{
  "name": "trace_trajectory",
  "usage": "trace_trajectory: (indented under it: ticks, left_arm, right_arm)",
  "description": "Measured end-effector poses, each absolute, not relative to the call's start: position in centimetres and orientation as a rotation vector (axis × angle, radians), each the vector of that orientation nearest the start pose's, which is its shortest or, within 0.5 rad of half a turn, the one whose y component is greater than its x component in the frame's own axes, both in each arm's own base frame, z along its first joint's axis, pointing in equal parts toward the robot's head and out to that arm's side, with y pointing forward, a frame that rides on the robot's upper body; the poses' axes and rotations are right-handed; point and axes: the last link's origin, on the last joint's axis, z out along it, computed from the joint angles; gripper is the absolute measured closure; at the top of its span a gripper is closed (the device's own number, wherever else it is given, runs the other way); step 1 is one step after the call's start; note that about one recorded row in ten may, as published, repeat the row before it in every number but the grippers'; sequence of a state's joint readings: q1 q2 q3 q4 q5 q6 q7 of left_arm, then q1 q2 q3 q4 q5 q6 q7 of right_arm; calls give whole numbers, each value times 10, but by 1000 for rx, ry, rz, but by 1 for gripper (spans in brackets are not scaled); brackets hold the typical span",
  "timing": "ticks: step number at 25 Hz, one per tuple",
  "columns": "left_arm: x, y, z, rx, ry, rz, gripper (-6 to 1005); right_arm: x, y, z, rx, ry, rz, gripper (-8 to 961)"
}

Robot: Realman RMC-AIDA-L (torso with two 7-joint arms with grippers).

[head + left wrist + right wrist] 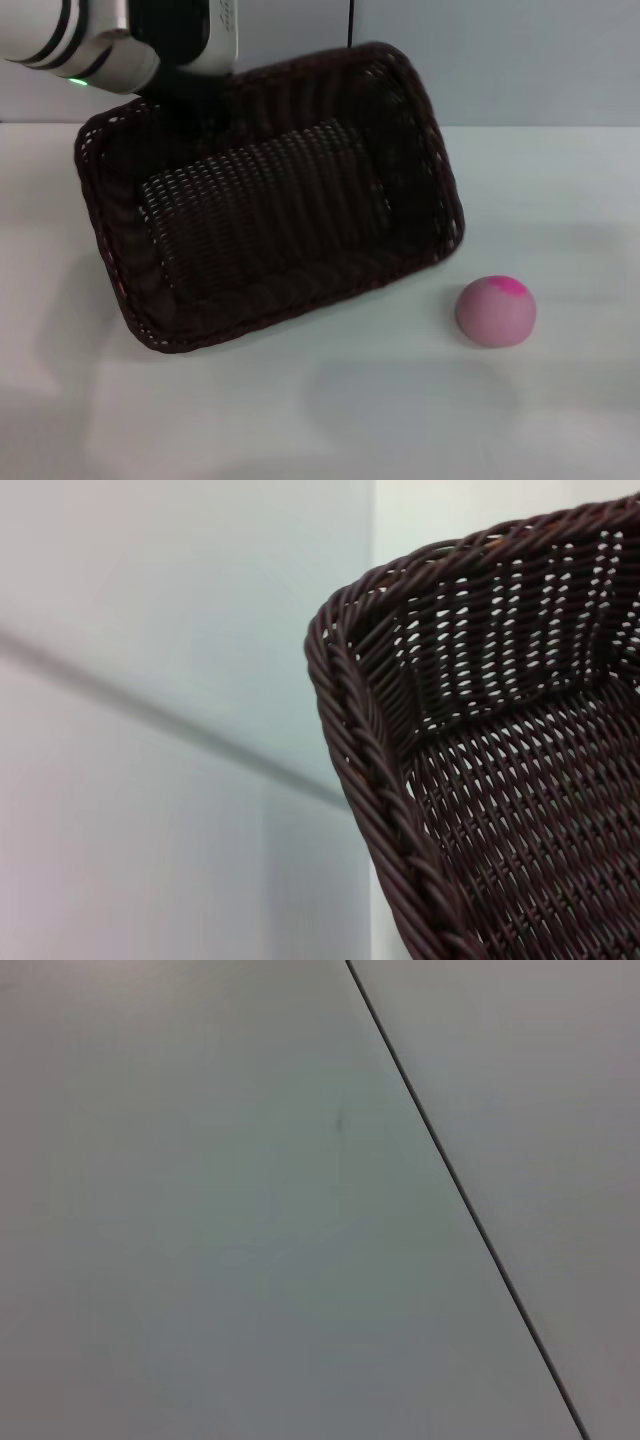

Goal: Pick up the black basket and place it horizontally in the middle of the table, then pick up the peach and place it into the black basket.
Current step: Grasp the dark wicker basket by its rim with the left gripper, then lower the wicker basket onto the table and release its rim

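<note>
One woven black basket [265,195] (braided rim).

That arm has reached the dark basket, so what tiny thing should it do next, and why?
Probably swing the black basket round until its long side runs straight across, then set it flat. The left gripper is at its far rim, and the basket looks tilted and skewed above the table. The peach lies apart, beside its near right corner, waiting its turn.

Left arm [110,45] reaching in from upper left; hand hidden.
</note>
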State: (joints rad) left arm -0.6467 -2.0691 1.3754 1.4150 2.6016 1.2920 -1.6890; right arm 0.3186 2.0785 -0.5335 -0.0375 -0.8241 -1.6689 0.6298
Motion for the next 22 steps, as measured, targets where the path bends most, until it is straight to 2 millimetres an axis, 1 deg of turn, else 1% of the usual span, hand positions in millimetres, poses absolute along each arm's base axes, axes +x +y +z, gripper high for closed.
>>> trace_trajectory:
  ticks: [3,4,5,9,15,18,19,20,21,22]
  left_arm:
    - [-133,397,15,-2603,537,497,760]
    - [-134,395,10,-2633,564,492,760]
    - [-134,395,10,-2633,564,492,760]
    - [-140,391,0,-2676,610,537,760]
    - [-142,383,-9,-2709,671,578,759]
    - [-139,380,-16,-2712,738,596,759]
    - [-135,379,-21,-2700,794,595,759]
    - [-135,379,-21,-2700,794,595,757]
    - [-130,379,-26,-2678,861,587,756]
    - [-130,379,-26,-2678,861,587,754]
  right_arm:
    - [345,264,55,-1322,545,1196,210]
    - [345,263,55,-1321,553,1200,210]
    - [345,263,55,-1321,553,1200,210]
    - [346,263,55,-1324,558,1201,210]
    - [345,264,54,-1333,556,1203,210]
    - [345,264,55,-1334,554,1203,210]
    - [345,264,55,-1334,556,1201,210]
    - [345,264,55,-1334,556,1201,210]
    - [346,263,55,-1333,557,1199,210]
    - [347,262,55,-1330,559,1197,210]
